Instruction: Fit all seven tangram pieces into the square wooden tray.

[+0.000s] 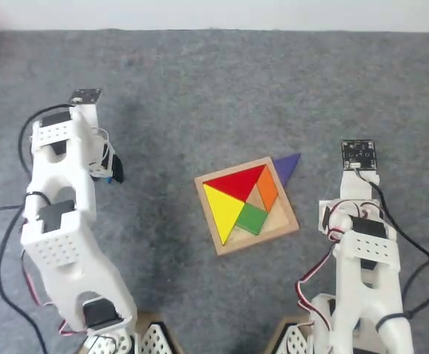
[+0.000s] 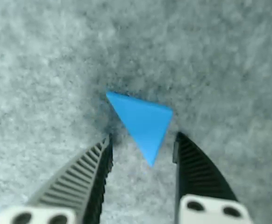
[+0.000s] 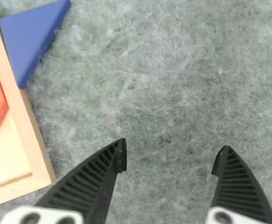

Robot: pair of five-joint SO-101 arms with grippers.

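Tangram pieces are partly in place: the square wooden tray (image 1: 259,239) lies turned at an angle on the grey carpet (image 1: 200,88) between the two arms. Inside it are a red triangle (image 1: 236,182) along the far side, a yellow triangle (image 1: 220,208) on the left arm's side, an orange piece (image 1: 267,190) beside the red one, and a small green square (image 1: 252,218) near the middle. Bare wood shows between these and along the side nearer the right arm. A violet-blue triangle (image 1: 287,165) lies on the carpet just outside the tray's far corner, against the rim. A light blue triangle (image 2: 144,121) lies flat on the carpet well away from the tray, under the left arm

The left gripper (image 2: 143,149) hangs over that light blue triangle with its jaws spread; one tip of the triangle lies between the two fingers, and I cannot tell whether either finger touches it. The right gripper (image 3: 171,161) is over bare carpet just beside the tray, its jaws wide apart and holding nothing
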